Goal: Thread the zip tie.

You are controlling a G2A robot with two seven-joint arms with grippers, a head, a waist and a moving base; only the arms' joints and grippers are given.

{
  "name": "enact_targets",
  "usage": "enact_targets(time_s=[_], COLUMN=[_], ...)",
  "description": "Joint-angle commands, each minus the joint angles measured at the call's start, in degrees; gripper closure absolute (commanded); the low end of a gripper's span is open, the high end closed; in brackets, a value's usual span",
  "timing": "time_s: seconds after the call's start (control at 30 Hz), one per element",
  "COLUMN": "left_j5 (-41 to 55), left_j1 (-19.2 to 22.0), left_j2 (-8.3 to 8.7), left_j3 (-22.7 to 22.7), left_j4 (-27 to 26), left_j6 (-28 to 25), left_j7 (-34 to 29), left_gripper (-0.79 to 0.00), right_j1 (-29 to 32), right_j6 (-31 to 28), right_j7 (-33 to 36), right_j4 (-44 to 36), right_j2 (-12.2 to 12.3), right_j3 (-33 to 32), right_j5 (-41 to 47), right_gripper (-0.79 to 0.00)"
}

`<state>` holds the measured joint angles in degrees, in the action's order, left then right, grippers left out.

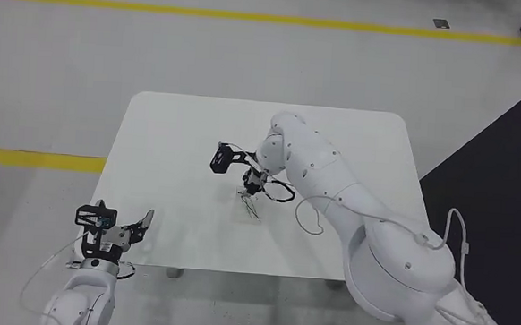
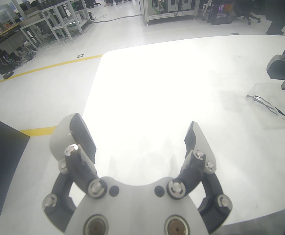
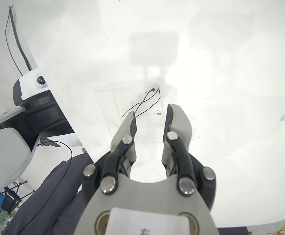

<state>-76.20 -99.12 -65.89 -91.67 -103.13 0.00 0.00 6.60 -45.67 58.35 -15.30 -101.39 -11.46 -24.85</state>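
Right tool [image 3: 150, 113]: fingers [image 3: 133, 124] apart, empty, wrist pitched down toward the counter [image 3: 222, 66]. Zip ties [image 3: 142, 103]: loose on a clear tray [image 2: 269, 91], just ahead of and below the fingertips. Descend straight, centre a single tie between the pads, and grip near its tail end, leaving length free for threading. Avoid pinching two ties together. Left tool [image 2: 135, 122]: wide apart, empty, low over the counter edge, well apart from the ties.

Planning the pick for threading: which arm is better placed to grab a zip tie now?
Right. The right claw, open, hangs close over the zip ties mid-table. The left claw, also open, sits at the table corner, well away from them.
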Motion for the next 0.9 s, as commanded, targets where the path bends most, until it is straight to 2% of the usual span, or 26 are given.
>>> enact_targets(time_s=[0.0, 0.67, 0.7, 0.87], left_j5=[0.0, 0.0, 0.0, 0.0], left_j1=[0.0, 0.0, 0.0, 0.0], left_j2=[0.00, 0.00, 0.00, 0.00], left_j3=[0.0, 0.0, 0.0, 0.0], left_j4=[0.0, 0.0, 0.0, 0.0], left_j6=[0.0, 0.0, 0.0, 0.0], left_j7=[0.0, 0.0, 0.0, 0.0], left_gripper=[-0.785, -0.785, -0.785, -0.785], right_j1=[0.0, 0.0, 0.1, 0.4], right_j6=[0.0, 0.0, 0.3, 0.1], right_j7=[0.0, 0.0, -0.2, -1.9], right_j4=[0.0, 0.0, 0.1, 1.7], right_j2=[0.0, 0.0, 0.0, 1.0], right_j3=[0.0, 0.0, 0.0, -1.3], right_j5=[0.0, 0.0, -0.1, 1.1], right_gripper=[-0.754, -0.754, -0.785, -0.785])
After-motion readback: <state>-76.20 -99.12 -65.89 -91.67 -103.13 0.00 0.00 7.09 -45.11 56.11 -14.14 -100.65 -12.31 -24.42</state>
